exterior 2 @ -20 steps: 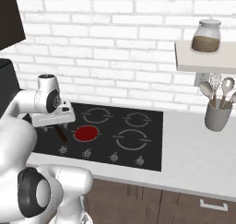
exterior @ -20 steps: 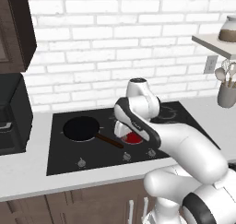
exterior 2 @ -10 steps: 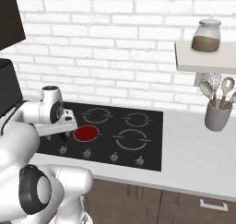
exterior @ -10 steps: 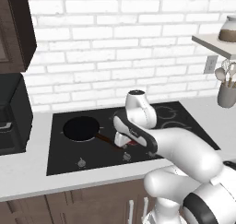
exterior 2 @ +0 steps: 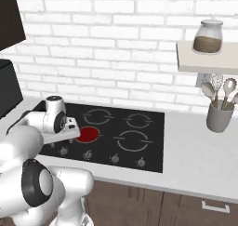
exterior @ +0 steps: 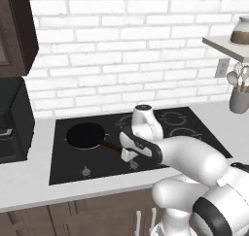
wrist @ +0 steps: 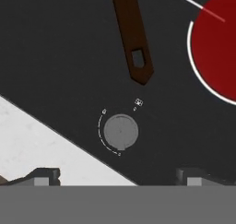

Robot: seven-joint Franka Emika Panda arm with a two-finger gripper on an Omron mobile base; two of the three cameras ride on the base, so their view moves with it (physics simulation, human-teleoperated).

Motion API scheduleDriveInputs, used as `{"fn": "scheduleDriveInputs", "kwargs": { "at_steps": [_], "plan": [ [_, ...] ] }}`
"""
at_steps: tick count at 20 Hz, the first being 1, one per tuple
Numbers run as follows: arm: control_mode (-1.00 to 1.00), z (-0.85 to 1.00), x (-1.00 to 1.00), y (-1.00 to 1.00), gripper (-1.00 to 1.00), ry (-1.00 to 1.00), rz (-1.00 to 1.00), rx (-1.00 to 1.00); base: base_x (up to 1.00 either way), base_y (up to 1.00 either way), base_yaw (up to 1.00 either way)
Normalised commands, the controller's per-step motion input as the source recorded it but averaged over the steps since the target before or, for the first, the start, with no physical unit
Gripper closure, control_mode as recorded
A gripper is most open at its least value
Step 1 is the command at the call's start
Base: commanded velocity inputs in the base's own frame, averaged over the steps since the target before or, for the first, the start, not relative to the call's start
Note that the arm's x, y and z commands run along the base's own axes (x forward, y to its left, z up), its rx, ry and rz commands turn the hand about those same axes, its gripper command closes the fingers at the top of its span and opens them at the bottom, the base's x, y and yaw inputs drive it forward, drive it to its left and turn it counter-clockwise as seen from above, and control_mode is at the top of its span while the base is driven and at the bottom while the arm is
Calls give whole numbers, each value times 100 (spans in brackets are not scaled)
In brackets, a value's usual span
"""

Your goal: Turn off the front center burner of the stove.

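I'm hovering the gripper over the near edge of the stove, fingers standing wide apart with nothing between them, lined up either side of a grey knob so they can close on it and twist. I'm judging this is the knob for the burner, which is glowing red just beyond, front center on the glass. The hand camera is giving me the knob's dial marks and the brown pan handle pointing toward it. The left base camera is showing the pan itself, far left. The right one is showing all but the leftmost knob.
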Motion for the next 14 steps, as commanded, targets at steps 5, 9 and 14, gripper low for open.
{"fn": "scheduleDriveInputs", "kwargs": {
  "at_steps": [5, 9, 14],
  "plan": [
    [-100, -25, 12, 1, -100, 0, 2, 0, 0, 0, 0],
    [-100, -23, 6, 0, -100, 1, 2, 0, 0, 0, 0],
    [-100, -21, 7, 1, -100, 1, 1, 0, 0, 0, 0]
  ]
}}
